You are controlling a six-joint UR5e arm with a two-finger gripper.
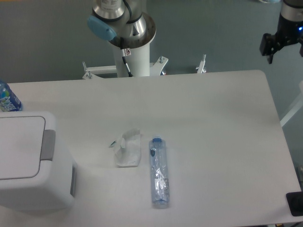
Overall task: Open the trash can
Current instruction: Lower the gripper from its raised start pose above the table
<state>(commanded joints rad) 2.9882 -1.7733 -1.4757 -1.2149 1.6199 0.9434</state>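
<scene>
- While no contact with anything shows, nothing of the task counted as done; everything left to do, by this reading.
- Bench (203,109): white, filling most of the view, carrying all the things.
- Trash can (28,165): at nine o'clock on the bench, cut by the left edge; flat lid (19,144) down and flush, so judged closed.
- Grey push tab (47,144): on the lid's right edge, facing the bench middle, untouched.
- Clear bottle (158,171): lying at six o'clock, well apart from the can.
- Crumpled white wrapper (128,151): just beside the bottle, toward nine o'clock of it.
- Second bottle (7,98): partly seen at ten o'clock, behind the can.
- Pincer (279,40): dark, up at two o'clock beyond the bench corner, far from the tab; grasping nothing visible, its fingers open.
- Left, as a judgement: crossing to the tab, pressing it, lid rising.
</scene>
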